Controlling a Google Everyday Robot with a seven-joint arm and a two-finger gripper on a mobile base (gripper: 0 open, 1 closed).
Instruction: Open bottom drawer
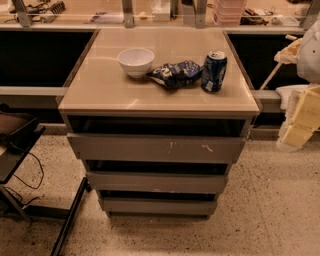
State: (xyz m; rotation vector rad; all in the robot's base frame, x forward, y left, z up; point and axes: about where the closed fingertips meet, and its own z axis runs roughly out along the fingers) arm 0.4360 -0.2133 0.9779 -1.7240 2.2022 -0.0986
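Note:
The bottom drawer (pixel 159 205) is the narrowest, lowest grey front of the cabinet, plain and handleless, close to the speckled floor. It stands slightly out, with a dark gap above it. Above it are the mid-width drawer front (pixel 156 182) and the widest front with white scratch marks (pixel 156 148). My gripper (pixel 296 131) is a cream-coloured shape at the right edge of the view. It hangs beside the cabinet's right side higher than the cabinet top, well apart from the bottom drawer.
On the cabinet top (pixel 100 90) stand a white bowl (pixel 136 61), a blue chip bag (pixel 175 73) and a blue soda can (pixel 214 71). A dark stand with cables (pixel 20 150) is at the left. A counter with clutter (pixel 160 12) runs behind.

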